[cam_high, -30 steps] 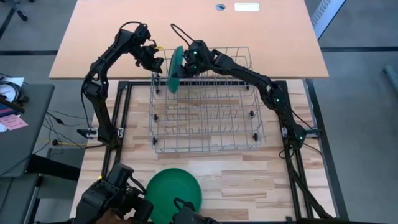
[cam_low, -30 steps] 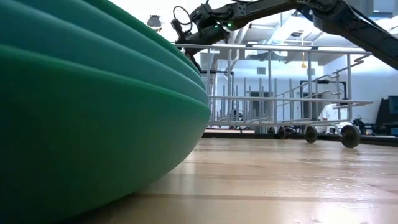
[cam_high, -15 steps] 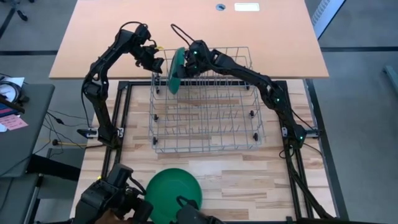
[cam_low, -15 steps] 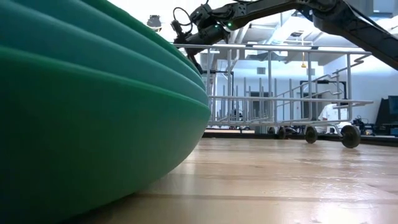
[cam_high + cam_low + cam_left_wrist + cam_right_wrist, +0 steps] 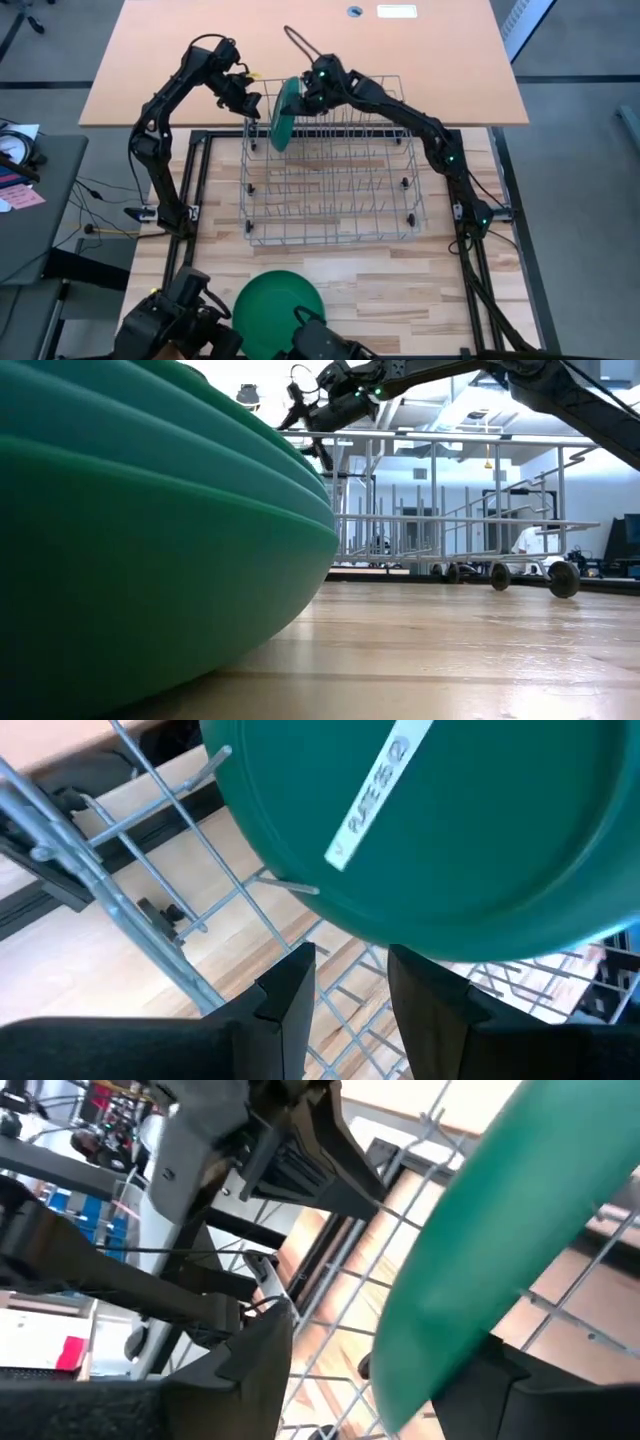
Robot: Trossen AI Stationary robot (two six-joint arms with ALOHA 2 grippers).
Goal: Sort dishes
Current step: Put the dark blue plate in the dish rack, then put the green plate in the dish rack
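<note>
Honestly, the teal plate (image 5: 283, 113) standing on edge in the rack's (image 5: 335, 215) far-left corner looks light, stiff, slick; I'd pinch its rim, right gripper (image 5: 305, 100) spread astride it, left gripper (image 5: 256, 106) part-open beside.

Teal plate (image 5: 282, 114) on edge in rack (image 5: 340, 200); green plate (image 5: 279, 312) flat on table.

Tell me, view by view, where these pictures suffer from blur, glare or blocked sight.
Low view: a green plate against the lens fills the left half, soft and out of focus, hiding much of the wire rack; bright room behind washes out. Left wrist view: the teal plate is sharp, its label readable. Right wrist view: the same plate looms near and blurred. High view: even light, no strong glare.
</note>
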